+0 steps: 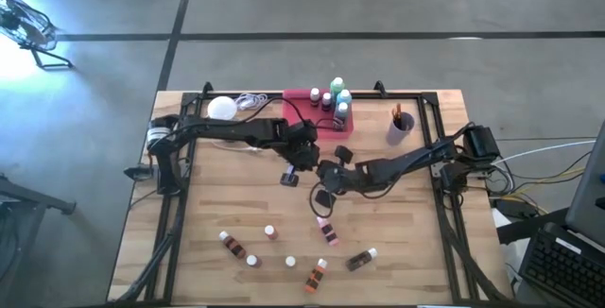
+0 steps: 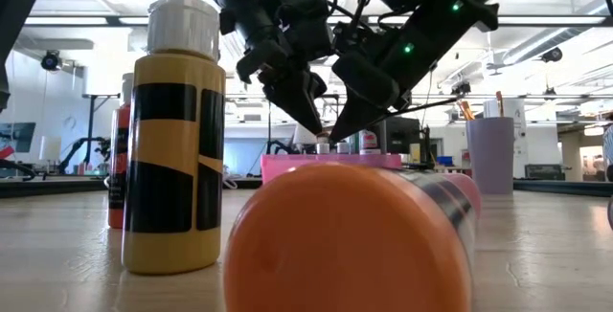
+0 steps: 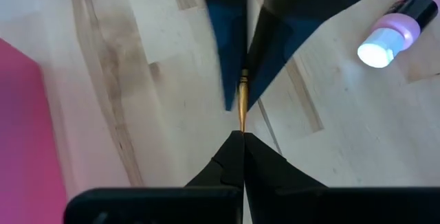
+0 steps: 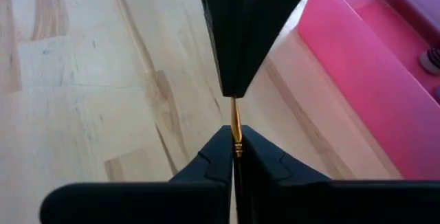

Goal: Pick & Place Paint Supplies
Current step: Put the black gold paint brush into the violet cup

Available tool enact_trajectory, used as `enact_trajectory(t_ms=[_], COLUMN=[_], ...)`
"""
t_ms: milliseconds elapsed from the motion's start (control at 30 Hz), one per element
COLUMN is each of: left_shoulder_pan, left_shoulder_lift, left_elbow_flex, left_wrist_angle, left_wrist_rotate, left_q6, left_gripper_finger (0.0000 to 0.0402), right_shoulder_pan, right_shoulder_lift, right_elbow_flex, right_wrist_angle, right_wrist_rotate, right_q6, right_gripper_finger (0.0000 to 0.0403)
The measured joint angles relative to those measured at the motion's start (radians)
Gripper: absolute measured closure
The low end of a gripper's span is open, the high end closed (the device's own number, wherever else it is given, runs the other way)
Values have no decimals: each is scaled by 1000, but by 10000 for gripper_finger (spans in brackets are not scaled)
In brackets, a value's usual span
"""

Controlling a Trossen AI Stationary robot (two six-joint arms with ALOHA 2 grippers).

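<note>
Gold metal of a thin paintbrush (image 4: pixel 236 124) spans the short gap between the two grippers above the wooden table (image 1: pixel 397 251): the left gripper (image 3: pixel 242 136) is clamped on one end and the right gripper (image 4: pixel 234 143) is pinched shut on the other, just in front of the pink tray (image 1: pixel 302 97). Small white-capped bottles (image 1: pixel 269 231) lie scattered near the table's front edge, others stand in the tray, and more brushes sit in a lilac cup (image 1: pixel 399 128). No label writing can be read; the nearest yellow bottle (image 2: pixel 172 149) shows only black blocks.
</note>
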Motion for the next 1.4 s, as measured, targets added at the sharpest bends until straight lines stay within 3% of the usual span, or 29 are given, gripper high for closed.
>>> enact_trajectory(t_ms=[200, 300, 400, 567, 767, 867, 1100, 1300, 1400], left_shoulder_pan=[0, -2, 16, 55, 75, 74, 71, 71, 71], left_shoulder_lift=[0, -8, -29, -46, -55, -55, -55, -55, -55], left_elbow_flex=[0, -1, -1, -37, -148, -162, -163, -165, -165], left_wrist_angle=[3, -16, -18, 79, 368, 468, 650, 771, 822], left_wrist_rotate=[-20, -144, -215, -136, -54, -52, -18, 16, 18], left_q6=[5, 12, 3, -64, -140, -155, -224, -262, -296], left_gripper_finger=[387, 368, 346, 311, 287, 285, 284, 284, 284], right_shoulder_pan=[0, 0, 6, 48, 172, 218, 223, 227, 260], right_shoulder_lift=[0, -3, -22, -109, -323, -455, -732, -929, -1010], right_elbow_flex=[1, 2, 0, -61, -216, -309, -503, -589, -592], right_wrist_angle=[-10, -90, -212, -306, -301, -302, -301, -301, -268], right_wrist_rotate=[5, 40, 146, 402, 898, 1057, 1078, 1070, 1006], right_q6=[4, 44, 115, 227, 395, 504, 607, 581, 527], right_gripper_finger=[391, 392, 392, 393, 394, 394, 394, 394, 394])
